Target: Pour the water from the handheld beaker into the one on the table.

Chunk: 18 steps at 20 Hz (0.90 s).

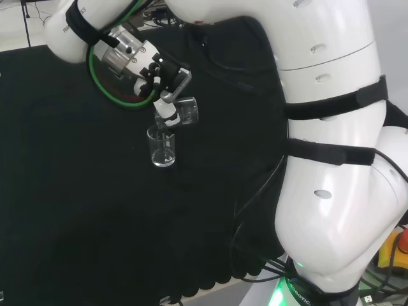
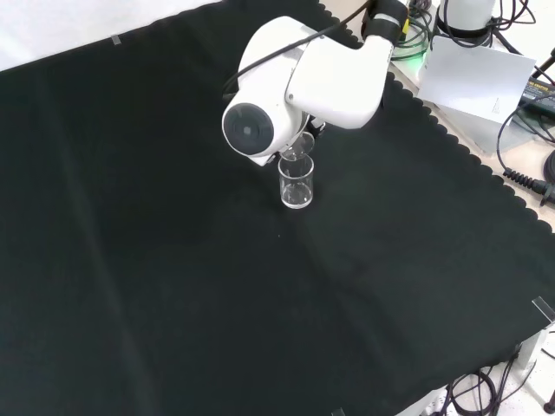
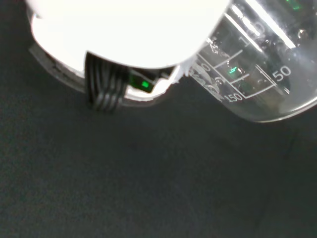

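Held beaker (image 1: 186, 111): clear, light, stiff, slick and breakable; best gripped round the wall, well below the lip. Tipped nearly flat in the hand (image 1: 162, 80), fingers curled round it, lip just above the upright beaker (image 1: 162, 148) on the black cloth (image 1: 76, 191). Water level hard to make out. In the front view, hand mostly hidden behind the arm's white link (image 2: 260, 126).

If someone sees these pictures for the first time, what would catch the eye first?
First the arm's big white links at the head view's right, bright against the black cloth. Next, left of them, the hand holds a clear beaker tipped on its side, its fingers round it. Its mouth is just above a second beaker, which stands upright on the cloth.
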Motion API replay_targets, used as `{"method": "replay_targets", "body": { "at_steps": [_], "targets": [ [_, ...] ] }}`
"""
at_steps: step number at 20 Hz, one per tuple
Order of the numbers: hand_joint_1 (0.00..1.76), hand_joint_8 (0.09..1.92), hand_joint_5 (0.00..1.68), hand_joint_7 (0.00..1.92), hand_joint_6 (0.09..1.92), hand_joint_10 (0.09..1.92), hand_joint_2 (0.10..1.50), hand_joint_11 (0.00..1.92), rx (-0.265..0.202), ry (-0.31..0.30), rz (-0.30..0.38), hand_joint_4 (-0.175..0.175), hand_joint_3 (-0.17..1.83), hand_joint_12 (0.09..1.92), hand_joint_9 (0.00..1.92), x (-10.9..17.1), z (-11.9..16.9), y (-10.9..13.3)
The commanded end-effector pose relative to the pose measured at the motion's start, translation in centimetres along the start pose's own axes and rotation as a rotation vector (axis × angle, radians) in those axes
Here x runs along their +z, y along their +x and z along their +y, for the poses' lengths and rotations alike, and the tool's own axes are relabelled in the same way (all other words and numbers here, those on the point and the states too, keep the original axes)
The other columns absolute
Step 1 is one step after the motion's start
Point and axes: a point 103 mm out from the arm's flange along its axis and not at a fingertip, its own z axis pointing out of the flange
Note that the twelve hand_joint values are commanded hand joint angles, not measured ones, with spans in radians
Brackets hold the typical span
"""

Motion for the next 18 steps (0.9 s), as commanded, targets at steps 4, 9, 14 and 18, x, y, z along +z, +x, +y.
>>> {"method": "replay_targets", "body": {
  "at_steps": [4, 9, 14, 18],
  "targets": [
    [1.33, 0.76, 1.21, 1.42, 0.81, 0.73, 0.46, 1.23, -0.152, -0.162, 0.153, -0.175, 1.0, 0.72, 1.55, 0.5, -0.3, -1.8],
    [1.33, 0.75, 1.21, 1.42, 0.81, 0.72, 0.46, 1.22, -0.213, -0.233, 0.268, -0.175, 1.0, 0.72, 1.54, 1.6, -0.1, -3.8],
    [1.33, 0.75, 1.21, 1.42, 0.82, 0.72, 0.46, 1.22, -0.232, -0.353, 0.338, -0.175, 1.0, 0.72, 1.54, 3.2, 0.4, -5.1],
    [1.33, 0.75, 1.21, 1.42, 0.82, 0.72, 0.46, 1.21, -0.27, -0.437, 0.412, -0.175, 1.0, 0.72, 1.54, 4.0, 0.7, -6.5]
  ]
}}
